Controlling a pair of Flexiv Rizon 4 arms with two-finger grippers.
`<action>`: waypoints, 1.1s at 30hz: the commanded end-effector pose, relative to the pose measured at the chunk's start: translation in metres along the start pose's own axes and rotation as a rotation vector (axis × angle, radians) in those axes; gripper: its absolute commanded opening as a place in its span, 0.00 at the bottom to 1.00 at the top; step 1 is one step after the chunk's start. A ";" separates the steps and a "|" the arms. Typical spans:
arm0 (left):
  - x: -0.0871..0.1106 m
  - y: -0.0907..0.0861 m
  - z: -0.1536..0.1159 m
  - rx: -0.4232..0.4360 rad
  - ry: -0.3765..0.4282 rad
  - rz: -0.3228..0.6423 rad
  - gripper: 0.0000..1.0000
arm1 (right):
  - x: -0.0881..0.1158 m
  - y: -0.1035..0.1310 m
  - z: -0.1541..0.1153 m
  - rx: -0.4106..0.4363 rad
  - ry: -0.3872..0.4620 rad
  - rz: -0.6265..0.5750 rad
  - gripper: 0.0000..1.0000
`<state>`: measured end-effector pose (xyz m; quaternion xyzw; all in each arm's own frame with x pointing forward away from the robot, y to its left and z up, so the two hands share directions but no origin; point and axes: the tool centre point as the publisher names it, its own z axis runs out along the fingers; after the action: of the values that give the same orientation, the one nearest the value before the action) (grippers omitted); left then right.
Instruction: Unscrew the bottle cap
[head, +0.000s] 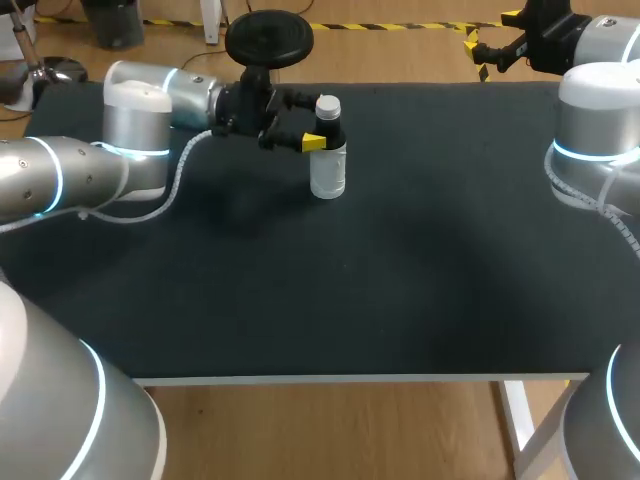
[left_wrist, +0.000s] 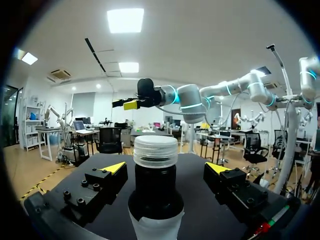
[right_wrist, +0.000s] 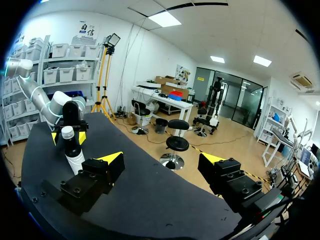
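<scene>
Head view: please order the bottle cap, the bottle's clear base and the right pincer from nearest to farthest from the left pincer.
1. The bottle cap: right by the open left pincer, just above its tips.
2. The bottle's clear base: lower, on the table.
3. The right pincer: far off, beyond the table's far right corner.

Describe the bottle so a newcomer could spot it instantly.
On the black table, look near the far edge, left of middle, at the left arm's hand. The bottle stands upright between its open yellow-tipped fingers. Unlike the black hand flanking it, it has a pale lower body and a white ribbed cap.
</scene>
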<state>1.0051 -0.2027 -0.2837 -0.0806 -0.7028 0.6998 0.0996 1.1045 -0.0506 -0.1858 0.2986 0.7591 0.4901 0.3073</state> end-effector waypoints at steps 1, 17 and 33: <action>-0.008 0.003 0.003 0.010 0.029 -0.001 1.00 | 0.000 0.000 0.000 0.002 0.000 0.000 1.00; -0.009 0.003 0.008 0.006 0.052 0.006 0.96 | 0.000 0.000 0.000 0.002 0.000 0.000 1.00; -0.010 0.000 0.008 0.006 0.057 0.029 0.00 | 0.000 0.000 0.000 0.002 0.000 0.000 1.00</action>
<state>1.0088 -0.2134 -0.2821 -0.1063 -0.6981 0.7000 0.1065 1.1045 -0.0506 -0.1858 0.2986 0.7591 0.4901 0.3073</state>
